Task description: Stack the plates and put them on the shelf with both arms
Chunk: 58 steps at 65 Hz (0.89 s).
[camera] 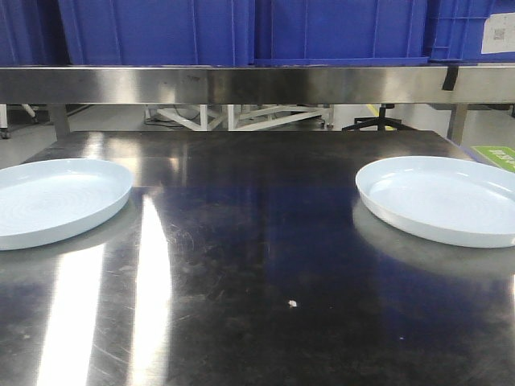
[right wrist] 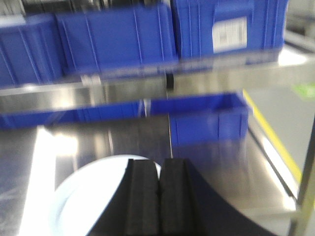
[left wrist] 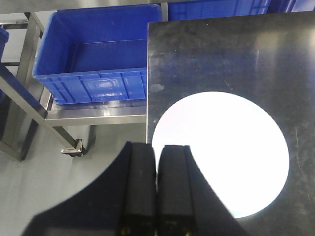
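Left wrist-mounted view: the left gripper, fingers pressed together and empty, hangs over the left plate. The right gripper is likewise closed and empty. The right plate sits well apart on the table. Nothing is stacked, and no plate is on the shelf yet.

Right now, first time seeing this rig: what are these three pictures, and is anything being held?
It is a two-armed robot on a mobile base. The front camera looks across a dark scratched steel tabletop with two round pale bluish-white glossy plates lying apart: the left plate and the right plate. Behind runs a brushed stainless-steel shelf carrying blue plastic crates. The other two pictures come from cameras on the wrists. Each shows its black gripper, the left gripper and the right gripper, fingers closed together, empty, with a plate in view beside it. The right wrist picture is blurred.
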Each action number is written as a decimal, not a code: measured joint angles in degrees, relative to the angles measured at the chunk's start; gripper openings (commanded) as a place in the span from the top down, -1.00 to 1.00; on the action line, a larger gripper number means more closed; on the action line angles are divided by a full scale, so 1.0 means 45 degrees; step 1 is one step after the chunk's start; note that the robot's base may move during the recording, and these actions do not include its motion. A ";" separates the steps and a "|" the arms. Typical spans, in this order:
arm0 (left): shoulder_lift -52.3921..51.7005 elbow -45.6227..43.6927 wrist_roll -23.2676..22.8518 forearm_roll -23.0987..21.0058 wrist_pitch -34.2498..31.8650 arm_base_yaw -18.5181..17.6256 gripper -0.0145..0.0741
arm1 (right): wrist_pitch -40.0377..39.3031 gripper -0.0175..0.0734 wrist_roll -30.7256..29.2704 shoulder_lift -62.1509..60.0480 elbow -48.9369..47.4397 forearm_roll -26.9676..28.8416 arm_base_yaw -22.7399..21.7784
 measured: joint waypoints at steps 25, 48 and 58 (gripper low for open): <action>0.0000 0.0000 0.0000 -0.0078 0.0000 0.0000 0.48 | -0.0163 0.57 0.0046 0.8903 -0.4257 0.0151 0.0022; 0.0000 0.0000 0.0000 -0.0078 0.0000 0.0000 0.48 | 0.0120 0.57 0.0072 1.0095 -0.4728 0.0491 0.0050; 0.0000 0.0000 0.0000 -0.0078 0.0000 0.0000 0.48 | 0.0442 0.40 0.0072 1.0095 -0.4752 0.0510 0.0050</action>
